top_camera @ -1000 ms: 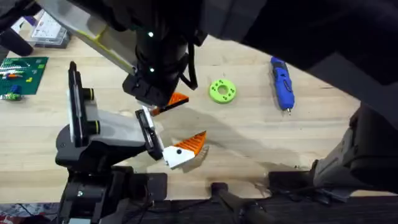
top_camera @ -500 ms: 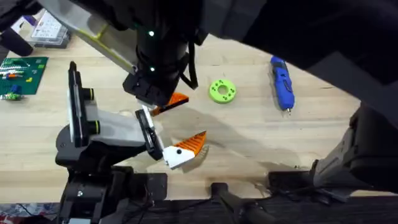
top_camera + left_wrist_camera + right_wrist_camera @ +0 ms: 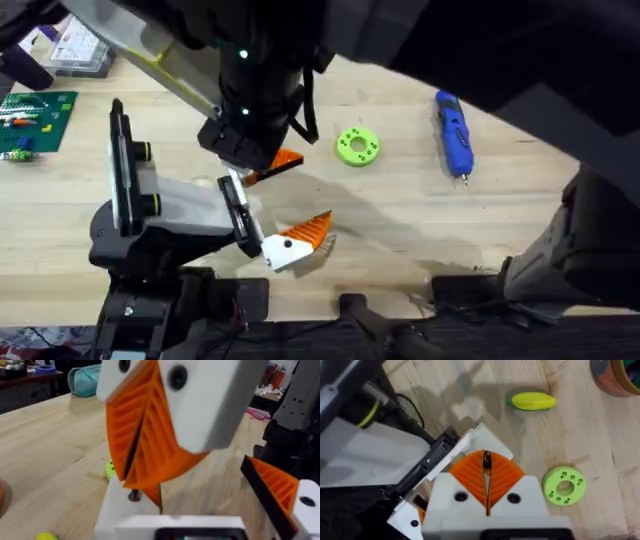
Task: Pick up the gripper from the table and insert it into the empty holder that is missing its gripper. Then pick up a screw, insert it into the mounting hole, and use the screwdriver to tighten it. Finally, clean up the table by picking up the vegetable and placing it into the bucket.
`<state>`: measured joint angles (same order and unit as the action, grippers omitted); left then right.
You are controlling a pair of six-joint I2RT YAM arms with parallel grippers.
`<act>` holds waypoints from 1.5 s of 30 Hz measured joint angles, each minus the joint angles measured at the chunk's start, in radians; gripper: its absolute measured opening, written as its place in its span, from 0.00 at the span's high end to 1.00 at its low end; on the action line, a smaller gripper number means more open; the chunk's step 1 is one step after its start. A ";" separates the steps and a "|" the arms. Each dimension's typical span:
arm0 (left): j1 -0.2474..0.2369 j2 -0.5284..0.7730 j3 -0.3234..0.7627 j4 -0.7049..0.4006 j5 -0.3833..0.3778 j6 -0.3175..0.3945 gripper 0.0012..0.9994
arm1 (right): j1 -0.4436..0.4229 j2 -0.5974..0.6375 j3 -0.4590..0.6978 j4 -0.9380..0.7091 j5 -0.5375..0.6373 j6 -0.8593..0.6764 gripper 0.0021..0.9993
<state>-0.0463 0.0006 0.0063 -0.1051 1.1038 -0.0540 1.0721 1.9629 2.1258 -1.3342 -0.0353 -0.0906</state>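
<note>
Comparing against the two earlier overhead pictures, I find no change. My left gripper [image 3: 262, 158] sits just where it was. Its orange fingers stayed still with it. I log no difference.

blue screwdriver [image 3: 452, 134] flat on the table, metal tip toward the near edge

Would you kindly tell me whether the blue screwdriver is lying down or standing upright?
Lying down: the screwdriver rests lengthwise on the table, its metal tip pointing toward the arms' bases.
</note>
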 joint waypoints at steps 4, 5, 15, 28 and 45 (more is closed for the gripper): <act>0.000 0.000 0.000 0.000 0.000 0.000 0.01 | 0.000 0.000 0.000 0.000 0.000 0.000 0.99; 0.000 0.000 0.000 0.000 0.000 0.000 0.01 | 0.000 0.000 0.000 0.000 0.000 0.000 0.99; 0.000 0.000 0.000 0.000 0.000 0.000 0.01 | 0.000 0.000 0.000 0.000 0.000 0.000 0.99; 0.000 0.000 0.000 0.000 0.000 -0.001 0.01 | 0.000 0.003 0.000 0.003 0.000 0.000 0.99; 0.000 0.000 0.000 -0.001 0.001 -0.015 0.01 | 0.000 0.021 0.000 0.005 -0.008 0.000 0.99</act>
<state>-0.0463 0.0010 0.0063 -0.1059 1.1046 -0.0689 1.0721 1.9835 2.1258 -1.3289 -0.0433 -0.0906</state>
